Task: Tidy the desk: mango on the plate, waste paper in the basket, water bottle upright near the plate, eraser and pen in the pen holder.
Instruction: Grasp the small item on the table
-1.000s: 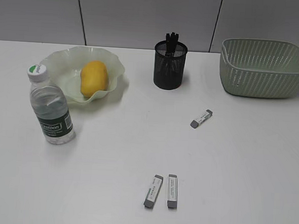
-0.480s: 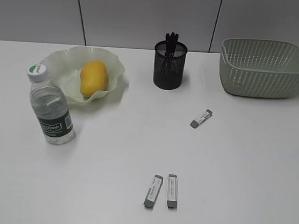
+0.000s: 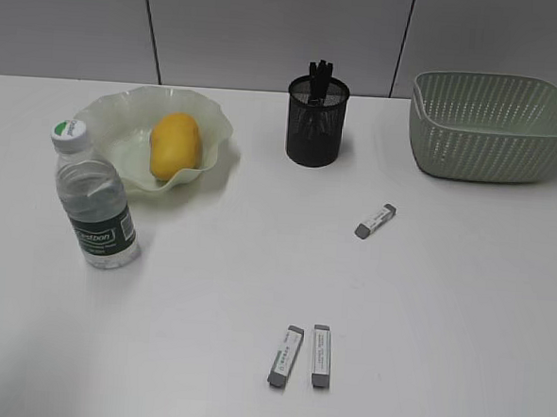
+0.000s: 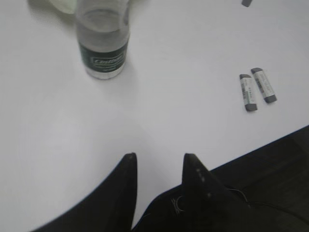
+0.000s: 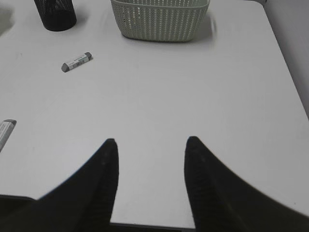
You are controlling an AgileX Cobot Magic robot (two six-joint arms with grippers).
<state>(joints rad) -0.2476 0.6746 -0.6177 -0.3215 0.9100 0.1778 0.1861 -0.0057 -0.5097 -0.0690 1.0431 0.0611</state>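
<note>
Both arms hang back over the near desk [image 3: 462, 305] edge: your left gripper [image 4: 158, 166] and right gripper [image 5: 150, 154] each show jaws apart and empty. The mango [image 3: 174, 145] sits in the plate [image 3: 213, 118], the water bottle [image 3: 93, 197] stands at the plate's 7 o'clock, and pens poke from the pen holder [image 3: 316, 121]. Three erasers remain — one [image 3: 375, 220] at the holder's 5 o'clock, a pair [image 3: 300, 354] near the front edge. That pair lies almost touching, so you risk pinching both or flicking one off the desk. The basket [image 3: 492, 127] hides its inside; no waste paper shows.
</note>
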